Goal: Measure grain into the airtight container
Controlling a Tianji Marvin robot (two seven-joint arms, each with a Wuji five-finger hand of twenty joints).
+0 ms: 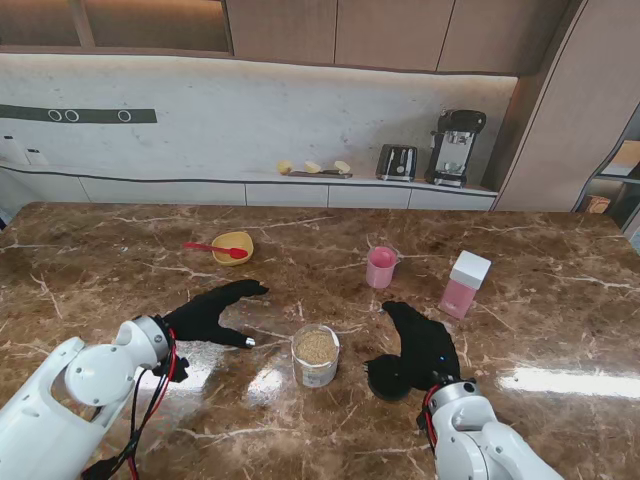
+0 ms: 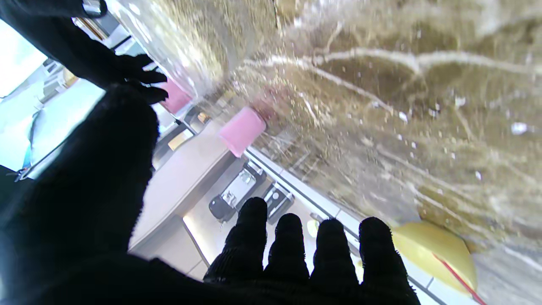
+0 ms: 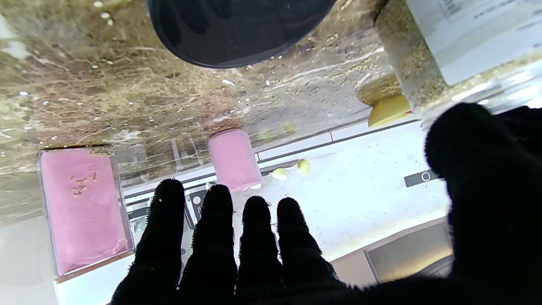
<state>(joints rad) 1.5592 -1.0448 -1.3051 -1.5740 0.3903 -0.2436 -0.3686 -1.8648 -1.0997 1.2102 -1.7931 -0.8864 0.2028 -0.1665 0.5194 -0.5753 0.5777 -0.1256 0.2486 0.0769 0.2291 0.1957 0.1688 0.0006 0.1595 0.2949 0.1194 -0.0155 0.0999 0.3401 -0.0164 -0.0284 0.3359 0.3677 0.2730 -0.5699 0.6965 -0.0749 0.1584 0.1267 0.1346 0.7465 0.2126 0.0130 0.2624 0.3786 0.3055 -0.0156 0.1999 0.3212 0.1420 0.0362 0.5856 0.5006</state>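
An open glass jar point(image 1: 315, 356) of brown grain stands on the marble table between my hands; it also shows in the right wrist view as the jar point(image 3: 444, 51). Its black lid point(image 1: 384, 378) lies flat just right of it, seen as the lid point(image 3: 237, 29). Farther from me stand a pink cup point(image 1: 381, 267) and a pink rectangular container point(image 1: 464, 284) with a white lid. My left hand point(image 1: 215, 312) hovers open to the left of the jar. My right hand point(image 1: 421, 345) is open beside the lid, fingers pointing toward the pink container point(image 3: 80, 207) and cup point(image 3: 235, 159).
A yellow bowl point(image 1: 233, 247) with a red spoon point(image 1: 214, 247) sits at the far left of the table, seen as the bowl point(image 2: 436, 250). A toaster point(image 1: 397, 162) and a coffee machine point(image 1: 456, 147) stand on the back counter.
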